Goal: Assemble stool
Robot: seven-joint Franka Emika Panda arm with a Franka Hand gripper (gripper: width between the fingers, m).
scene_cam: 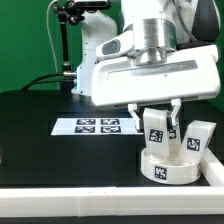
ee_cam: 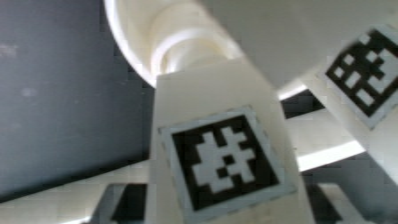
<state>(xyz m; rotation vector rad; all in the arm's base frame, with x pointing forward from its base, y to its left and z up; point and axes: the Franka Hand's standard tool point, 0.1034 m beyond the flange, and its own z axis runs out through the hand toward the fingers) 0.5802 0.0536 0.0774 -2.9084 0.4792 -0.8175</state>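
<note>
Looking across your black table (scene_cam: 40,140), you see the marker board (scene_cam: 98,125) lying flat near the middle, with the long white edge rail (scene_cam: 215,175) at the exterior view's right. The work sits in that right-hand corner. The round seat disc (scene_cam: 168,165) rests there on the table, touching or nearly touching the rail. One leg block (scene_cam: 197,139) stands on it, at the side nearer the rail, and looks already fitted, though you cannot confirm its seating from here. The gripper (scene_cam: 159,117) hangs tilted over the disc, jaws clamped on a second leg block (ee_cam: 217,140), which it holds upright with its lower end at the seat's rim. Judge this leg as being seated, not yet released. No other loose legs show in either view, so you cannot tell how many remain to fit.
</note>
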